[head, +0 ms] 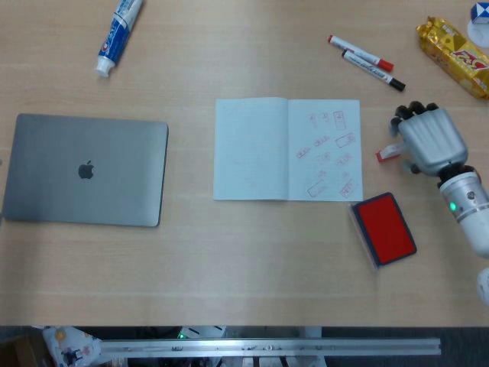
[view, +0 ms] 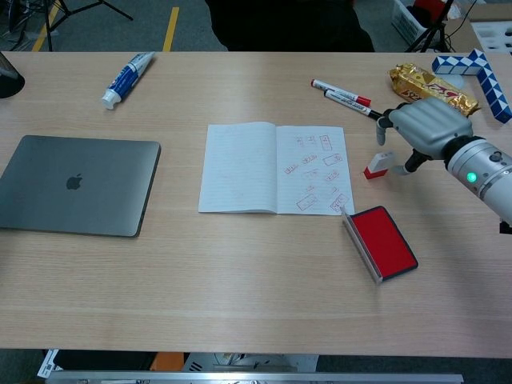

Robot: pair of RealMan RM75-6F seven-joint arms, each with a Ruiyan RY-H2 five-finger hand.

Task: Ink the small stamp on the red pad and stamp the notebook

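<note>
Laptop [head: 85, 170] closed at the far left of the bench [head: 229, 252], toothpaste tube [head: 118, 36] lying beyond it. Notebook [head: 287, 149] open at centre, left page blank, right page already carrying red prints. Just right of the notebook, small stamp [head: 388, 152] standing upright on the bench, red end down, apart from the red pad [head: 386, 228], which sits open nearer the front edge with its lid raised on the notebook side. Two markers [head: 367, 63] and a gold snack packet [head: 452, 46] farther back, clear of the work. Right hand [head: 429, 139] poised just right of the stamp, palm down, fingers [view: 382, 134] bent downward with the thumb set apart, pinching nothing; contact with the stamp too close to call. Left hand not visible. Step in hand judged to be the pick-up: bring the hand left over the stamp, straddle its white body between thumb and fingers, close on the long sides and not the inked face, lift level, then carry it forward to the pad and press flat.
</note>
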